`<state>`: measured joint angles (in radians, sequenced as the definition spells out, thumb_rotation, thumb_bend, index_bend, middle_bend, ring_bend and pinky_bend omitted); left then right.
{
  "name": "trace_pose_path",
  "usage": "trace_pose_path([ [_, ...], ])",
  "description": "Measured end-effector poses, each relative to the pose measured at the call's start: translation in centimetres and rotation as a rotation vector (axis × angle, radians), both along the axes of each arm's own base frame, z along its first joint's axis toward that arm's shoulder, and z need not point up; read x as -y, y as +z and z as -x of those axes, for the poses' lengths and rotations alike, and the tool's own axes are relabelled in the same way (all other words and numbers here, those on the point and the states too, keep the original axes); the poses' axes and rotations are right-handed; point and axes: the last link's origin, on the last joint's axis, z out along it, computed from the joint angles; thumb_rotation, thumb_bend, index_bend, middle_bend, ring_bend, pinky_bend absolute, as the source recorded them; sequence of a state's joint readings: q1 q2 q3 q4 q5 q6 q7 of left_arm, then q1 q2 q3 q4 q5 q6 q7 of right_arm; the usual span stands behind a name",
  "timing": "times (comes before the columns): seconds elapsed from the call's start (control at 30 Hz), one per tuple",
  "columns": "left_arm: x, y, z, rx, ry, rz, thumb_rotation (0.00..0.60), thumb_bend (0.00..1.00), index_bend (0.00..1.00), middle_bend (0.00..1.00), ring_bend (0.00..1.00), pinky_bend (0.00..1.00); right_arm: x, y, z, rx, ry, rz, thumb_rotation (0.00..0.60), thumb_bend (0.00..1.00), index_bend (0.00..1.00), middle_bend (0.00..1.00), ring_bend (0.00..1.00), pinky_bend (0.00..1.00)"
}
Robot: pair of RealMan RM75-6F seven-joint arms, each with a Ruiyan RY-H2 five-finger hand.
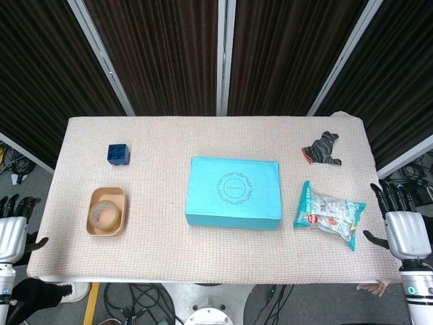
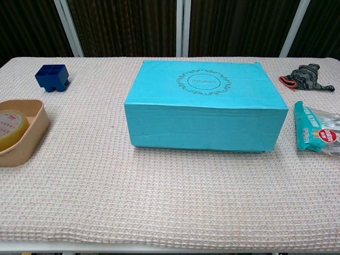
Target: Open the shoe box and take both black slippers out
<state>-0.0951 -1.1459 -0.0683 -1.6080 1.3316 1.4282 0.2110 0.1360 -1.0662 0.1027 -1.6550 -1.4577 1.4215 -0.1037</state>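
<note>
Two hands parked off-table w/ fingers spread, nothing held: my left hand (image 1: pixel 12 233), right hand (image 1: pixel 404 227). Turquoise cardboard shoe box (image 1: pixel 234 192) sits mid-table, lid on; slippers presumably inside, unseen.

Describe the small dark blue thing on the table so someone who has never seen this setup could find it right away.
Start at the turquoise shoe box in the middle of the table and look toward the far left corner. There sits the dark blue cube, alone, farther back than the tan oval container holding a tape roll. It is the only dark blue item, and its top is divided into small square compartments.
</note>
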Motion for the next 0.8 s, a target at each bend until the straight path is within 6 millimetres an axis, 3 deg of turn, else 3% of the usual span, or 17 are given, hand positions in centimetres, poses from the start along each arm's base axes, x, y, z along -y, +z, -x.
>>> trace_pose_path([
  [0.43,-0.3,-0.1,-0.4,0.008,-0.035,-0.022,0.600,0.00,0.17,0.16,0.05,0.04,1.7,-0.7,-0.6,-0.006,0.062,-0.066,0.600,0.00,0.00,0.04,0.00,0.00],
  [0.53,-0.3,-0.2,-0.5,0.011,-0.039,-0.020,0.600,0.00,0.17,0.16,0.05,0.04,3.4,-1.6,-1.2,-0.030,0.107,-0.128,0.600,0.00,0.00,0.04,0.00,0.00],
  [0.8,0.2,0.1,-0.5,0.023,-0.034,-0.034,0.600,0.00,0.17,0.16,0.05,0.04,10.2,-5.5,-3.5,-0.098,0.256,-0.239,0.600,0.00,0.00,0.05,0.00,0.00],
])
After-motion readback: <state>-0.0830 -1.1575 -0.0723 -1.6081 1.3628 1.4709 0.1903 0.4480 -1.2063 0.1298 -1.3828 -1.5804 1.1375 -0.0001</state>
